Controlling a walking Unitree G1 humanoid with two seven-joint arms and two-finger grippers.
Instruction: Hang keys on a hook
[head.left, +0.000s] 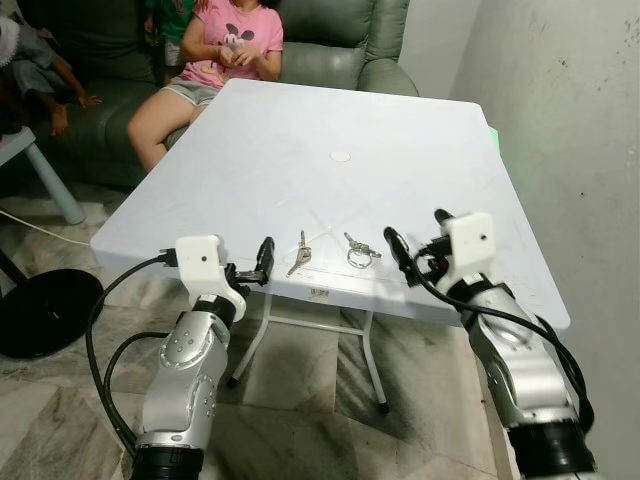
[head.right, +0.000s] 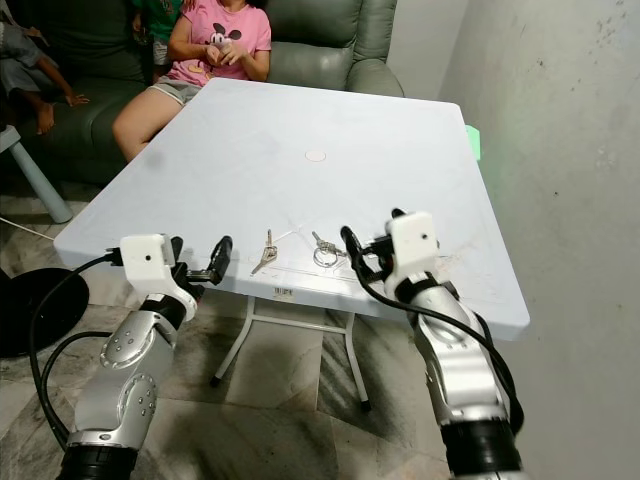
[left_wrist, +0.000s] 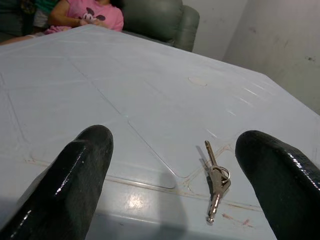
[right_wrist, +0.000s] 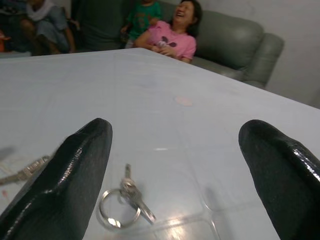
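Note:
Two sets of keys lie near the front edge of the white table. A pair of plain keys is on the left, also seen as the plain keys. A ring with keys lies just to their right and appears again as the key ring. My left gripper hovers at the table's front edge, left of the plain keys, open and holding nothing. My right gripper is open and holding nothing, just right of the key ring above the table.
People sit on a green sofa behind the table. A grey wall runs close along the right. A black round base and a pale stool stand on the floor at the left.

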